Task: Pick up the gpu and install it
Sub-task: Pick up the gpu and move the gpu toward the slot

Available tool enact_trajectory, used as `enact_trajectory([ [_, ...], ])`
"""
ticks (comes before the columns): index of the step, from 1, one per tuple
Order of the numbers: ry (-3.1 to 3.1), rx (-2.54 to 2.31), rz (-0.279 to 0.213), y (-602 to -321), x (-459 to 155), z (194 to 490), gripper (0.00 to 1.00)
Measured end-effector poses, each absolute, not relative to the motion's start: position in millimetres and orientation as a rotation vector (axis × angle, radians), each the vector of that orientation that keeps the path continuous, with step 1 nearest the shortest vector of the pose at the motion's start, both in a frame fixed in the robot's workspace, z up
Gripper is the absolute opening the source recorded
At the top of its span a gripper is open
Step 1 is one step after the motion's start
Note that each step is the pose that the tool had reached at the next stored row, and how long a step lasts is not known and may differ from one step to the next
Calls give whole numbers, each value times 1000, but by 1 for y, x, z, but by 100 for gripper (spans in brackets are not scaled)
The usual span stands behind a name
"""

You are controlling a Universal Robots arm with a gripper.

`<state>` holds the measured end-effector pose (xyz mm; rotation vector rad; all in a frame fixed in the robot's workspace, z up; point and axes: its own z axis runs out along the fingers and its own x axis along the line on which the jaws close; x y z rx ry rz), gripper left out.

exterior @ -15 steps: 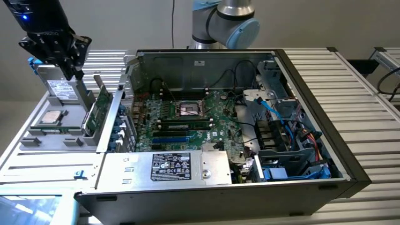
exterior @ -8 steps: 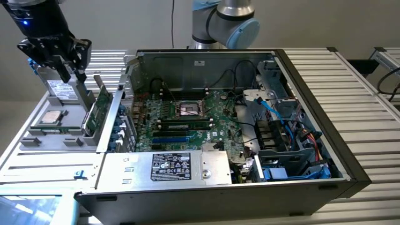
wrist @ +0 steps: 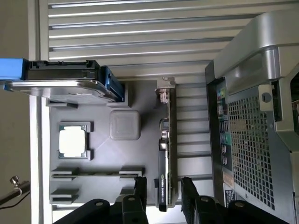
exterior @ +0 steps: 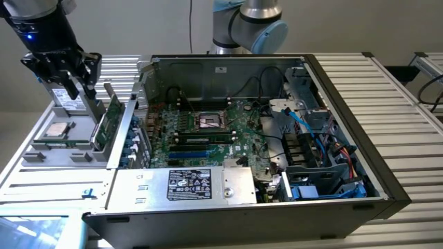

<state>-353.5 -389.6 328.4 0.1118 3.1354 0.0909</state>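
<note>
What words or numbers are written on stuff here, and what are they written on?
No text here can be read for sure.
power supply black label: white print, too small to read.
drive white label: too blurred to read.
gpu black edge: pale lettering, too blurred to read.
computer case back sticker: too small to read.
</note>
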Motion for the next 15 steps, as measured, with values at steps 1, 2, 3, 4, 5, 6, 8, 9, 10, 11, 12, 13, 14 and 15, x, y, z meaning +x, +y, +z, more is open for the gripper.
enact_trajectory([
  [1, 3135, 112, 91, -390, -354, 327, 44],
  [2, 3136, 112, 91, -390, -354, 325, 44],
  [3, 3135, 112, 91, -390, -354, 323, 44],
  [4, 3135, 112, 91, -390, -354, 321, 44],
  [5, 3135, 112, 91, -390, -354, 319, 44],
  [6, 3135, 112, 91, -390, -353, 318, 44],
  [8, 3135, 112, 91, -390, -353, 314, 44],
  [9, 3135, 112, 92, -390, -353, 312, 44],
  [10, 3135, 112, 94, -390, -353, 310, 44],
  [11, 3133, 112, 97, -390, -354, 309, 44],
  [12, 3131, 111, 102, -391, -354, 308, 44],
  [13, 3128, 111, 108, -391, -354, 307, 44],
  [14, 3126, 111, 113, -391, -354, 306, 44],
  [15, 3125, 111, 115, -392, -354, 304, 44],
])
